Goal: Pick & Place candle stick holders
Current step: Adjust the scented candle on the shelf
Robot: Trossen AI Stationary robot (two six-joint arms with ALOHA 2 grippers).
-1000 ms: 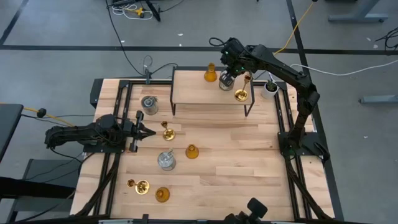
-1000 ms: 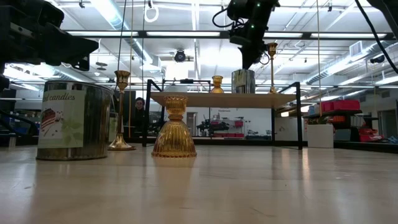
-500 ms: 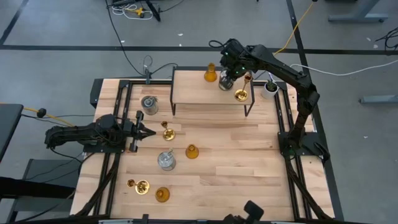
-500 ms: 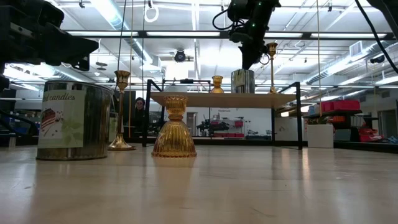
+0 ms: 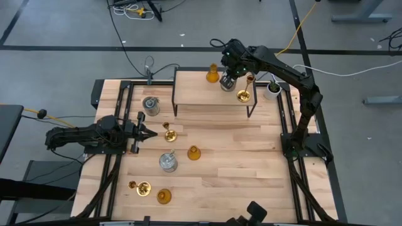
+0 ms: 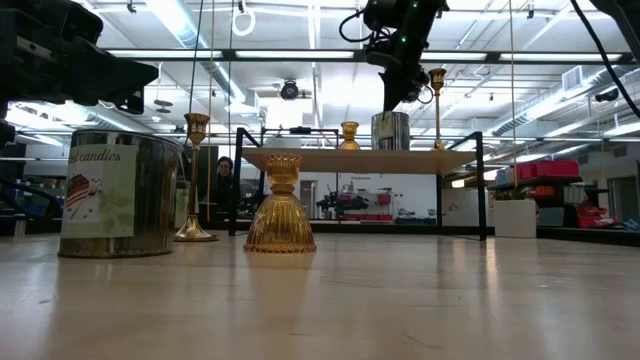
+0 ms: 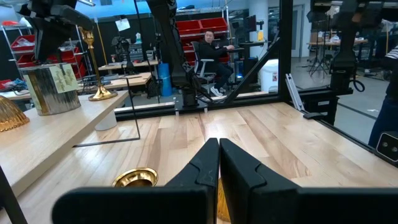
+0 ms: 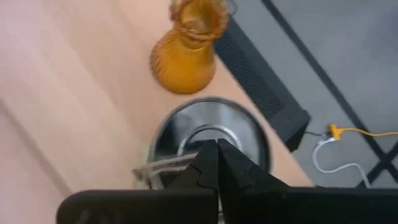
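On the raised shelf (image 5: pixel 207 100) stand an amber holder (image 5: pixel 213 74), a silvery cylinder (image 5: pixel 227 84) and a brass holder (image 5: pixel 244 95). My right gripper (image 5: pixel 228 75) is shut and stands just above the cylinder's open top (image 8: pixel 211 134), as the low view (image 6: pixel 391 100) also shows. My left gripper (image 5: pixel 148 133) is shut, well above the table, pointing at a brass holder (image 5: pixel 168 134) whose base shows in the left wrist view (image 7: pixel 135 178). On the table stand two silvery cylinders (image 5: pixel 151 105) (image 5: pixel 168 162), two amber holders (image 5: pixel 194 152) (image 5: pixel 164 196) and two brass ones (image 5: pixel 141 186).
A small white pot with a green plant (image 5: pixel 272 89) stands right of the shelf. The shelf's black legs (image 5: pixel 251 112) stand on the table. A black frame runs along the table's edges (image 5: pixel 286 125). A person sits in the room beyond (image 7: pixel 211 46).
My right gripper has shifted a little toward the table's left above the silvery cylinder on the shelf, staying shut. The cylinder has kept its place.
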